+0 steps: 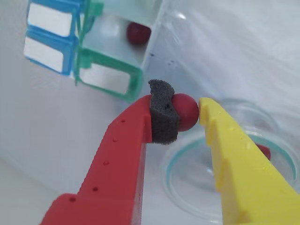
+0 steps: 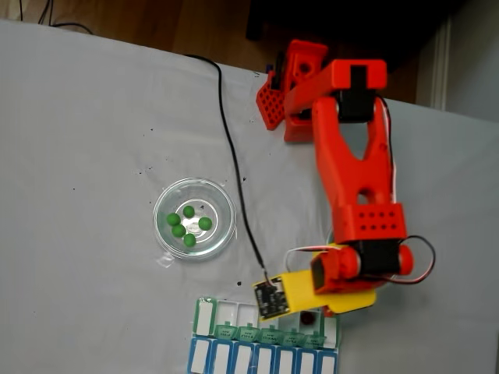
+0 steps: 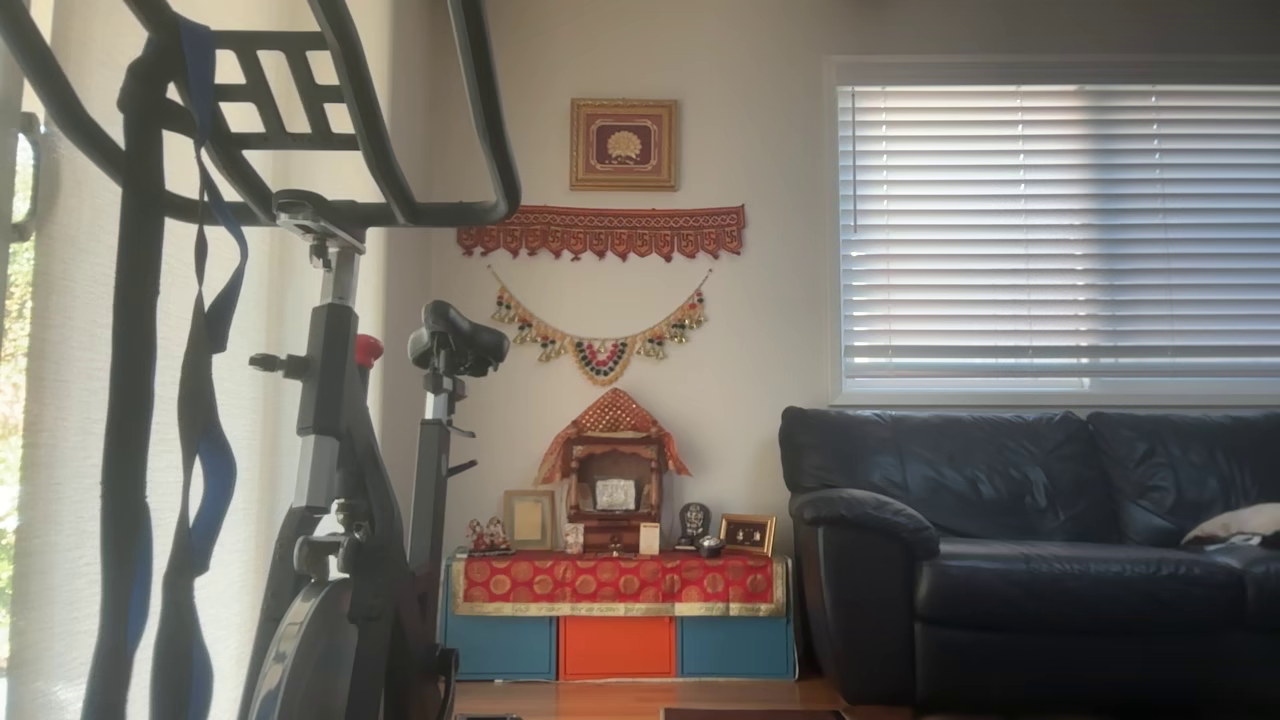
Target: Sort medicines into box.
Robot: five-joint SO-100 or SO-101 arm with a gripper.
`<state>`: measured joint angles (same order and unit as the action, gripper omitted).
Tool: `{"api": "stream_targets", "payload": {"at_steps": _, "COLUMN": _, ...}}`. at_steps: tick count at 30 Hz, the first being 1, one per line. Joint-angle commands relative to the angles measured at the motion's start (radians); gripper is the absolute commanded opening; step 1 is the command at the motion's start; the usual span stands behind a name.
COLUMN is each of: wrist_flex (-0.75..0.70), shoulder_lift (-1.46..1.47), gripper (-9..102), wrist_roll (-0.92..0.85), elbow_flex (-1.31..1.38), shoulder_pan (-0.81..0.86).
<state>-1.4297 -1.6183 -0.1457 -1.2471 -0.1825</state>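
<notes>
Near table's (image 2: 86, 117) bottom edge, our claw (image 1: 187, 112) clenched on red pill (image 1: 186, 111), above dish (image 1: 187, 173). Transport step; next we need open box (image 1: 140, 51) cell.

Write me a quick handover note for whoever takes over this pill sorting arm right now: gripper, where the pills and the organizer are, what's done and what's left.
Gripper: shut on a dark red pill, pinched between the foam-padded red finger and the yellow finger, held above the glass dish seen in the wrist view.
Pill organizer: at the bottom edge of the fixed view, its green-lidded row open.
Done: one red pill already lies in an open organizer compartment.
Left: drop the held pill into a compartment; at least one more red pill sits in that dish. Five green pills wait in the other glass dish, none moved yet.
</notes>
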Motion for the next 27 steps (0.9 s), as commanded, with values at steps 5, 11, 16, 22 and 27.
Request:
{"api": "stream_targets", "payload": {"at_steps": 5, "wrist_flex": -0.028, "shoulder_lift": 0.094, "gripper": 1, "wrist_roll": -0.015, "elbow_flex": 0.250, "shoulder_pan": 0.071}}
{"api": "stream_targets", "payload": {"at_steps": 11, "wrist_flex": -0.031, "shoulder_lift": 0.147, "gripper": 1, "wrist_roll": -0.021, "elbow_flex": 0.304, "shoulder_pan": 0.075}}
{"api": "stream_targets", "payload": {"at_steps": 16, "wrist_flex": -0.035, "shoulder_lift": 0.187, "gripper": 1, "wrist_roll": -0.029, "elbow_flex": 0.342, "shoulder_pan": 0.075}}
{"api": "stream_targets", "payload": {"at_steps": 22, "wrist_flex": -0.041, "shoulder_lift": 0.245, "gripper": 1, "wrist_roll": -0.040, "elbow_flex": 0.397, "shoulder_pan": 0.067}}
{"api": "stream_targets", "payload": {"at_steps": 27, "wrist_flex": -0.035, "shoulder_lift": 0.302, "gripper": 1, "wrist_roll": -0.051, "elbow_flex": 0.446, "shoulder_pan": 0.055}}
